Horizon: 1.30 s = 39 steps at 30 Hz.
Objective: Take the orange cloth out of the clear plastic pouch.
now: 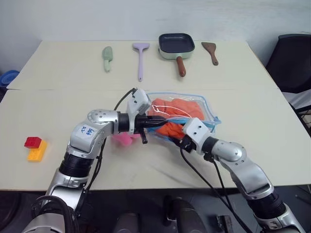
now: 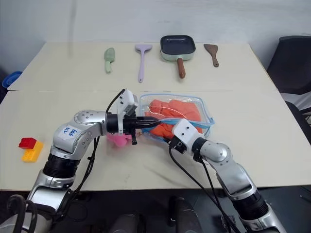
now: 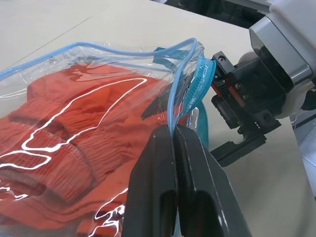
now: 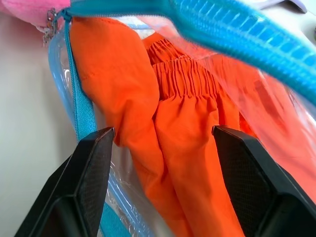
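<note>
— While the right gripper [image 4: 160,148] waits with its two fingers wide apart, where is the orange cloth [image 4: 187,148]?
— Right between those fingers, poking out of the clear plastic pouch [image 1: 206,108].
— And the left gripper [image 3: 174,136]?
— It pinches the pouch's blue rim tight. The pouch lies on the table [image 1: 58,107], with the pan [image 1: 176,45] far behind it.

Glossy clear plastic pouch [image 3: 98,64] holds soft, gathered orange cloth [image 4: 187,133]; table [image 1: 68,68] matt.
</note>
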### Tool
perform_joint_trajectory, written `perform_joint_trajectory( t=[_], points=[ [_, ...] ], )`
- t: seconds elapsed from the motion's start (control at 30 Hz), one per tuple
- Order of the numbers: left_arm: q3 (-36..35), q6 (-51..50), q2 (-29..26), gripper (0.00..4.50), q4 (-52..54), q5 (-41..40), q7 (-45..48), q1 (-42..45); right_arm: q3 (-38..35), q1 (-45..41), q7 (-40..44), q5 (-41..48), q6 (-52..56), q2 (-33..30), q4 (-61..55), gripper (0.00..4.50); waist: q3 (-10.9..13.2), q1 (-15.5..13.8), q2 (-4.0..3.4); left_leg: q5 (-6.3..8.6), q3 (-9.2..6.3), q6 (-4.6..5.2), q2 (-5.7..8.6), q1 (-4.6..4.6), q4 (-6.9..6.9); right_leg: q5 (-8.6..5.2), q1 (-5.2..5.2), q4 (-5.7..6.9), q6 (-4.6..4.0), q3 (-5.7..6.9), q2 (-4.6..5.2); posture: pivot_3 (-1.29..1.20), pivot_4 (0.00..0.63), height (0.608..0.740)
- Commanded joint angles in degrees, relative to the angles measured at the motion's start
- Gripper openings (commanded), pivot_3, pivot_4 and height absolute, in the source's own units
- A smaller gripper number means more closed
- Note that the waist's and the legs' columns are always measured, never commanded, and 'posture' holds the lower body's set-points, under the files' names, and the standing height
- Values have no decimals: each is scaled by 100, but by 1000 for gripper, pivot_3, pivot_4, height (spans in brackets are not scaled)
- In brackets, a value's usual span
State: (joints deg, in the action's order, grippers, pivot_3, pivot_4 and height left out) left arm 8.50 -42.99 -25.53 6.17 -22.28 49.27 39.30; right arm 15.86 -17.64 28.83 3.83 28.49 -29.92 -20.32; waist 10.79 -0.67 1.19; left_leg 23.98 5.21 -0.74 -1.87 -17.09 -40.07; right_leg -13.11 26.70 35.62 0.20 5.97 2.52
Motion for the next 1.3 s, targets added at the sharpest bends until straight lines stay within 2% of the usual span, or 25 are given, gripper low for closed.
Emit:
perform_joint_trajectory(
  t=[0.03, 0.23, 0.47, 0.57, 0.83, 0.93, 1.0, 1.07, 1.3],
  points=[
    [-75, 77, 52, 0, 125, -78, -22, 213, 197, -39, 15, -485, -356, -112, 282, 3273, 0, 0, 0, 0, 0, 0, 0, 0, 0, 0, 0, 0, 0, 0, 0, 0, 150, 740],
    [-70, 64, 52, 0, 144, -92, -4, 257, 319, -211, -244, -1111, -574, -1, 845, 3273, 0, 46, 0, 0, 0, 0, 0, 2, 1, 0, 0, 1, 0, -3, 0, 0, 150, 740],
    [-86, 46, 36, 0, 146, -116, 14, 263, 129, -273, -579, -1412, -453, 224, 1346, 3273, 0, 58, 0, 0, -4, 0, 0, 3, 0, 0, -1, 2, 0, -3, 3, 0, 150, 740],
    [-97, 57, 44, 0, 109, -108, 1, 272, 67, -238, -591, -1338, -466, 339, 1470, 2662, 0, 58, 0, 0, -5, 0, 0, 4, 0, 0, -3, 2, 0, -3, 4, 0, 150, 740],
    [-36, 340, 19, 0, -70, 107, -51, 255, -80, -49, -138, -1057, -325, 261, 987, 24, 0, 53, 0, 0, -7, 0, 0, 3, 1, 0, -3, 1, 0, -2, 5, 0, 150, 740],
    [-53, 420, 41, 0, -200, 212, -172, 257, -65, 181, 633, -743, -970, -134, 343, 24, 0, 53, 0, 0, -7, 0, 1, 3, 0, 0, -3, 1, 1, -1, 5, 0, 150, 740],
    [-70, 472, 53, 0, -327, 280, -242, 275, 92, 509, 1551, -558, -1987, -836, -189, 24, 3, 38, -5, 0, -9, 1, 1, 0, 1, 0, -2, -3, 1, 1, 3, 0, 150, 740],
    [-81, 531, 55, 0, -427, 329, -254, 295, 142, 800, 2170, -522, -2545, -1484, -424, 24, 2, 42, -4, 1, -11, 2, 4, 0, 9, 0, -3, -11, 5, 1, -3, 0, 150, 740],
    [-21, 897, 33, 0, -858, 630, -299, 384, -820, 1714, 3172, 389, -2702, -2598, -892, 24, 3, 37, -2, 2, -4, 3, 4, 9, 6, 1, -10, -25, 7, -1, -1, 0, 150, 740]
  ],
)
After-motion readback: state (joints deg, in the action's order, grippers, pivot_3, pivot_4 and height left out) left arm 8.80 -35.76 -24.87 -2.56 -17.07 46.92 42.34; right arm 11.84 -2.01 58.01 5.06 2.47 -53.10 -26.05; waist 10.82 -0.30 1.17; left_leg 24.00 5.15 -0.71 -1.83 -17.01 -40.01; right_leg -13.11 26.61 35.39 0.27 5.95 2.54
